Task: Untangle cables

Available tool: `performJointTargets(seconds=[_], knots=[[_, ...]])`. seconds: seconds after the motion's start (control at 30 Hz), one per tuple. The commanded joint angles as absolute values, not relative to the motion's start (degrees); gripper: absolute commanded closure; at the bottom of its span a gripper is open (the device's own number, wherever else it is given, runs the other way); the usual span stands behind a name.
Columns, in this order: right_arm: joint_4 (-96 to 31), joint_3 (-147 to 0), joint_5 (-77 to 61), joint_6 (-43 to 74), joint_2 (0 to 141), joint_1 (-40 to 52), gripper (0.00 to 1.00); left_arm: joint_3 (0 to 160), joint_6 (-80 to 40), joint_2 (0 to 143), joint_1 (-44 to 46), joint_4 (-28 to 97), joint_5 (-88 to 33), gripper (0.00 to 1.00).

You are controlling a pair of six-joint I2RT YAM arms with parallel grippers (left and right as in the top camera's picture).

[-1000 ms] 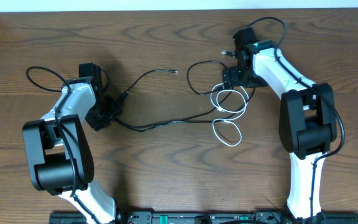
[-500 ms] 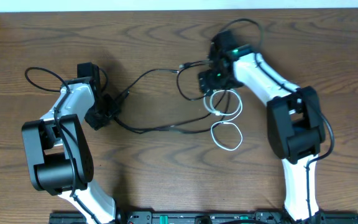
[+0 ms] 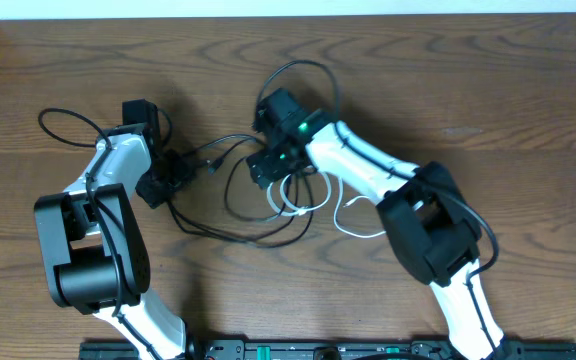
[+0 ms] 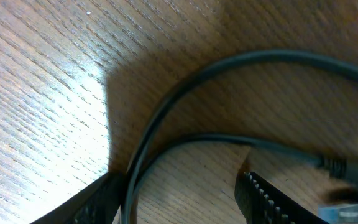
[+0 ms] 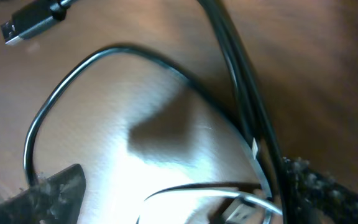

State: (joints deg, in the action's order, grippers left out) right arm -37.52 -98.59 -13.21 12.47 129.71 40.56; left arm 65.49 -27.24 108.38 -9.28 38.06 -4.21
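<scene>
**Overhead and wrist views, cables mid-table.** We show the wooden table (image 3: 528, 100) with both arms reaching toward its centre.

The left gripper (image 3: 173, 178) sits low at the left end of the black cable (image 3: 258, 240). This cable runs rightward in loose loops and ends up beneath the right arm.

The right gripper (image 3: 268, 165) reaches across to the middle of the table, directly over the crossing loops. The white cable (image 3: 343, 225) lies in coils just beside and under it, overlapping the black loops. The two cords are not separated.

In the left wrist view, the left gripper (image 4: 179, 199) has its fingers (image 4: 86, 202) spread, with bare wood between them. Two strands of the black cable (image 4: 166, 109) curve down into the gap and pass close to one finger. We see nothing clamped.

In the right wrist view, the right gripper (image 5: 185, 199) is likewise released, its fingers (image 5: 51, 190) wide apart. A thin black loop (image 5: 110, 50) and a white strand (image 5: 257, 158) cross the space between them. A small dark plug (image 5: 33, 22) lies on the wood at the upper left — well apart from the fingers.
</scene>
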Motion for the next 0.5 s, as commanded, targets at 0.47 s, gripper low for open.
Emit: performJointTargets(seconds=[0.47], knots=[[-37.43, -99.74, -9.32, 6.57, 118.37, 40.56, 0.16, 64.03, -27.70, 111.22, -9.52, 37.21, -6.92, 0.37]])
